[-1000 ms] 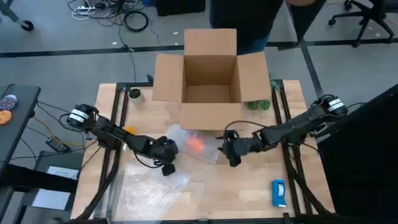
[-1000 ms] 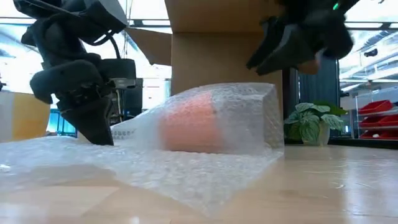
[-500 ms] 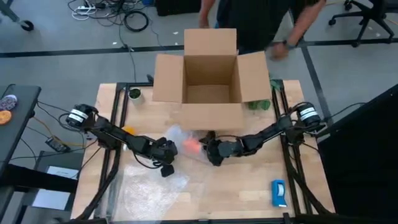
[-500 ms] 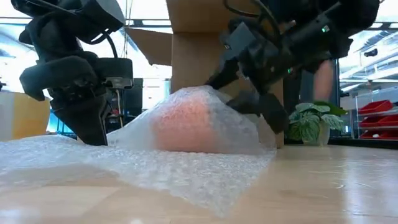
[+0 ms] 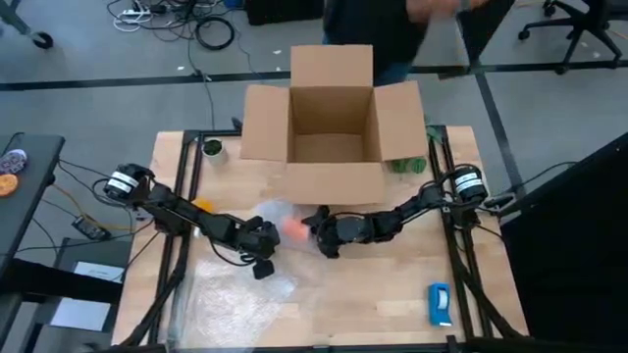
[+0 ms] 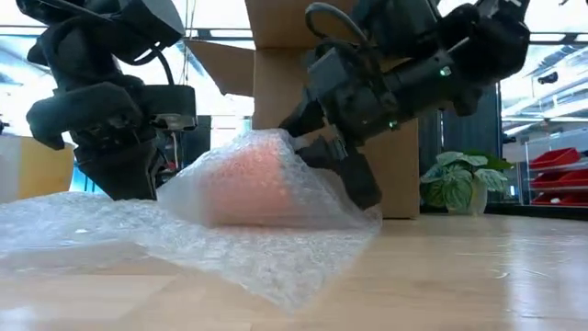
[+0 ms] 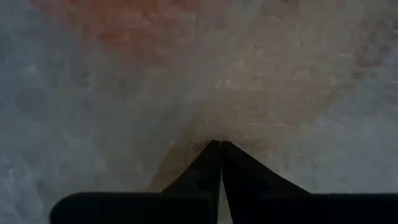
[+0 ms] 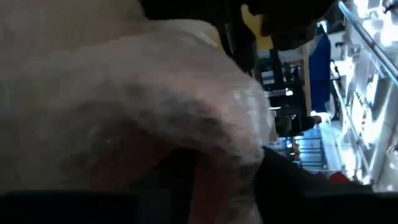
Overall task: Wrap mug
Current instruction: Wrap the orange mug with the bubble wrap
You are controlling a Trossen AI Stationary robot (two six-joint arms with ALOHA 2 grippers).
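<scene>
I see the mug (image 6: pixel 253 175) only as an orange blur under the bubble wrap (image 6: pixel 276 248); its handle is hidden from me.

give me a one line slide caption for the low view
Right gripper presses bubble wrap over the orange mug while the left gripper pins the sheet.

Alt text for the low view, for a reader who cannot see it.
An orange mug lies under bubble wrap on the wooden table, the right pincer pressing the wrap's side and the left pincer down at the other, a cardboard box behind.
</scene>
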